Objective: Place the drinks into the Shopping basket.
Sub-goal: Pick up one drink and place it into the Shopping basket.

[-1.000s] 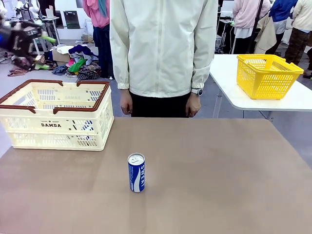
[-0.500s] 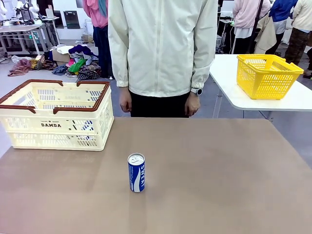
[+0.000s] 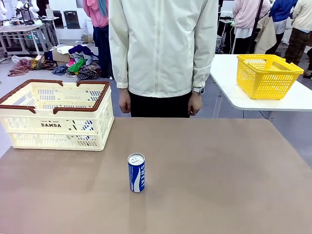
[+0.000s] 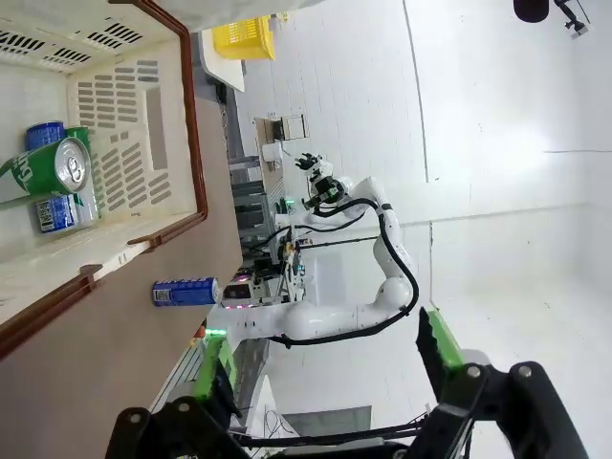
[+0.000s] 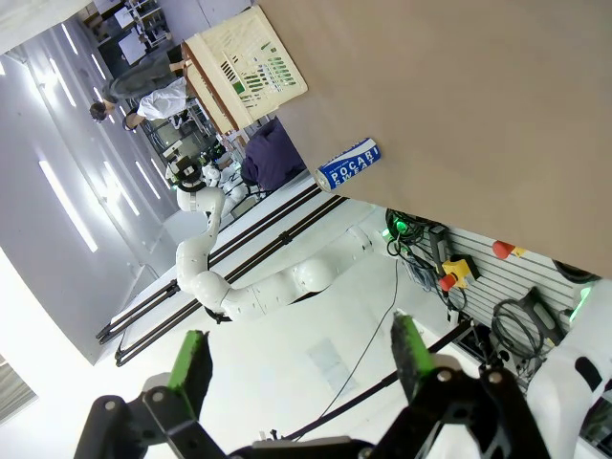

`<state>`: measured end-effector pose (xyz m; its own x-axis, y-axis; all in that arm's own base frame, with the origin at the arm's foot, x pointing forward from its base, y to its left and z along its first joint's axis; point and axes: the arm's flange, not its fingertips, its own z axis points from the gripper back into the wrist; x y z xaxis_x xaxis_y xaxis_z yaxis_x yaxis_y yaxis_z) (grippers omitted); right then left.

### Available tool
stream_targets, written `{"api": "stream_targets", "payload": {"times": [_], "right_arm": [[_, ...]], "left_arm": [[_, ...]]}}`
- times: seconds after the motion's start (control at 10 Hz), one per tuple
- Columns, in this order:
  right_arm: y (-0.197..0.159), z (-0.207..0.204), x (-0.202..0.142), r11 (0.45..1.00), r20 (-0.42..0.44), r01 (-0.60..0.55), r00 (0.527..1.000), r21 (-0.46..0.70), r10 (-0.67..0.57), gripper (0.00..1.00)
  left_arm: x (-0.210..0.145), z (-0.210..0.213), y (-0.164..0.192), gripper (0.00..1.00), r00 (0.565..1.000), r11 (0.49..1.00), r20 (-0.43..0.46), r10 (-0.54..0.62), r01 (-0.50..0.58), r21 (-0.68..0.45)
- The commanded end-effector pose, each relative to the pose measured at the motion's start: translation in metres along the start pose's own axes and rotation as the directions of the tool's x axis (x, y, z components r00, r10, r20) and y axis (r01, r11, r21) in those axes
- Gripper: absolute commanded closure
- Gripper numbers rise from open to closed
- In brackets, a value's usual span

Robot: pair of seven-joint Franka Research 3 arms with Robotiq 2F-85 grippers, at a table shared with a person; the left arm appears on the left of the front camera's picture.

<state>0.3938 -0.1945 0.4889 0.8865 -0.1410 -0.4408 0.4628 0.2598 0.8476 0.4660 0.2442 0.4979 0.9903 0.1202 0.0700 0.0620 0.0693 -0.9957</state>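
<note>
While upright on bench (image 3: 219, 185), blue can (image 3: 136, 172) with long axis vertical, silver top up; left tool (image 4: 325, 368) and right tool (image 5: 298, 359) spread wide, holding nothing.

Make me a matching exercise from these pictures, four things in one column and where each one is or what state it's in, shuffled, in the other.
Things:
1. blue can
2. green can
3. yellow basket
4. left tool

Places or states:
A. inside the cream Shopping basket
B. on the white side table
C. open, holding nothing
D. upright on the brown table, outside any basket

Pairs: 1-D, 2-A, 3-B, 4-C
</note>
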Motion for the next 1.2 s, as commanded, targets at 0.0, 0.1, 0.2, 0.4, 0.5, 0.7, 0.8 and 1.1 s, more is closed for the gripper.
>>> {"api": "stream_targets", "payload": {"times": [0.0, 0.1, 0.2, 0.4, 0.5, 0.7, 0.8, 1.1], "right_arm": [[0.002, 0.000, -0.003, 1.000, 0.006, 0.018, 1.000, -0.015, -0.017, 0.00], [0.002, 0.000, -0.003, 1.000, 0.006, 0.018, 1.000, -0.015, -0.017, 0.00], [0.002, 0.000, -0.003, 1.000, 0.006, 0.018, 1.000, -0.015, -0.017, 0.00], [0.002, 0.000, -0.003, 1.000, 0.006, 0.018, 1.000, -0.015, -0.017, 0.00], [0.002, 0.000, -0.003, 1.000, 0.006, 0.018, 1.000, -0.015, -0.017, 0.00], [0.002, 0.000, -0.003, 1.000, 0.006, 0.018, 1.000, -0.015, -0.017, 0.00], [0.002, 0.000, -0.003, 1.000, 0.006, 0.018, 1.000, -0.015, -0.017, 0.00], [0.002, 0.000, -0.003, 1.000, 0.006, 0.018, 1.000, -0.015, -0.017, 0.00]], "left_arm": [[-0.002, -0.002, -0.002, 0.00, 1.000, 1.000, 0.014, 0.003, -0.003, -0.013], [-0.002, -0.002, -0.002, 0.00, 1.000, 1.000, 0.014, 0.003, -0.003, -0.013], [-0.002, -0.002, -0.002, 0.00, 1.000, 1.000, 0.014, 0.003, -0.003, -0.013], [-0.002, -0.002, -0.002, 0.00, 1.000, 1.000, 0.014, 0.003, -0.003, -0.013], [-0.002, -0.002, -0.002, 0.00, 1.000, 1.000, 0.014, 0.003, -0.003, -0.013], [-0.002, -0.002, -0.002, 0.00, 1.000, 1.000, 0.014, 0.003, -0.003, -0.013], [-0.002, -0.002, -0.002, 0.00, 1.000, 1.000, 0.014, 0.003, -0.003, -0.013], [-0.030, -0.054, -0.062, 0.00, 0.983, 0.998, -0.179, -0.048, 0.055, 0.030]]}}
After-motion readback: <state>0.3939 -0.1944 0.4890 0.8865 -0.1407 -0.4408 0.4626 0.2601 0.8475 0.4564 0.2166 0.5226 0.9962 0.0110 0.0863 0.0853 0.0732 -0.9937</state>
